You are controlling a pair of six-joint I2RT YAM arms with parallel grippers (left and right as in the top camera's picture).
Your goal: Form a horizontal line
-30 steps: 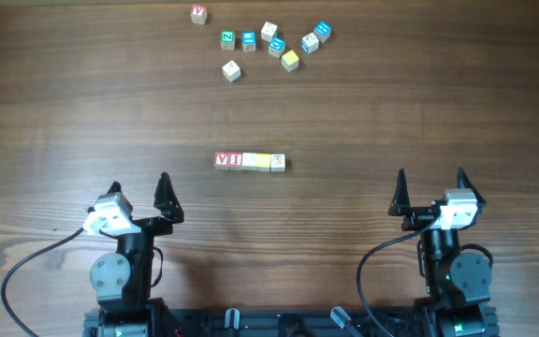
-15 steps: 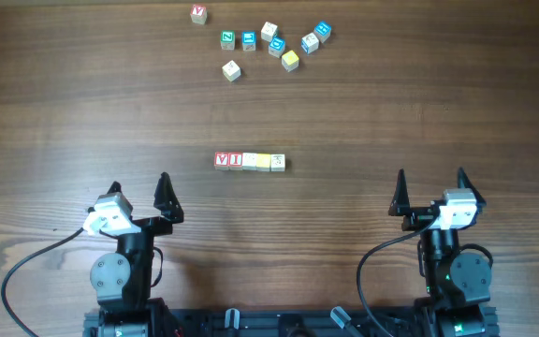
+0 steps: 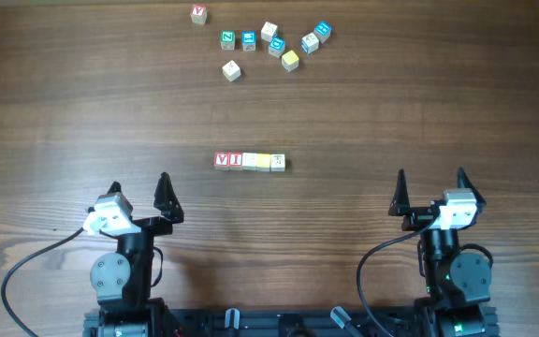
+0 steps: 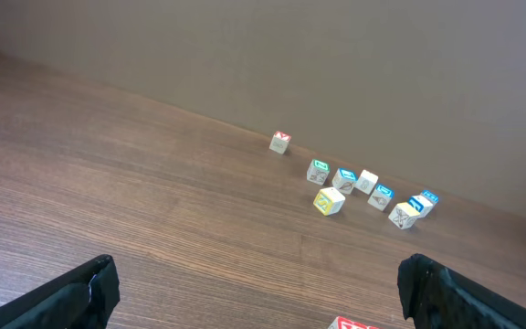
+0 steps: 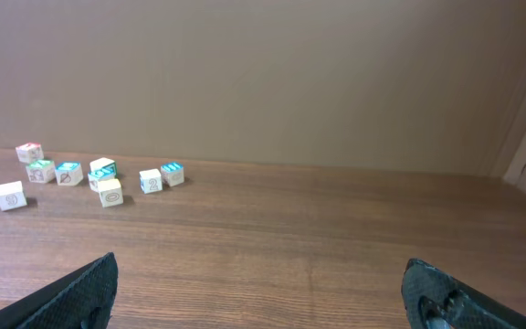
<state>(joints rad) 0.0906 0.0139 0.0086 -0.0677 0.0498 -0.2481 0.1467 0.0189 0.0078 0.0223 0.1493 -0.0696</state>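
1. Table [image 3: 419, 103]: dark brown wood grain running side to side; fills the overhead view.
2. Wall [image 5: 245, 73]: plain tan, rising from the table's far edge; a paler upright strip at its right end in the right wrist view.
3. Horizontal line [image 3: 249, 161]: five small cubes touching in a straight row at mid-table. From the left: two red-lettered, one pale, one yellow, one white with a dark mark.
4. Loose cubes [image 3: 274, 39]: scattered cluster near the far edge, some blue- or green-lettered.
5. Lone cube [image 3: 198, 14]: red-lettered, apart to the cluster's left.
6. Left gripper [image 3: 138, 183]: fingers spread wide, nothing between them, well short of the row.
7. Right gripper [image 3: 430, 175]: fingers likewise apart, holding nothing.
8. Cables [image 3: 36, 257]: black, looping beside each arm base.
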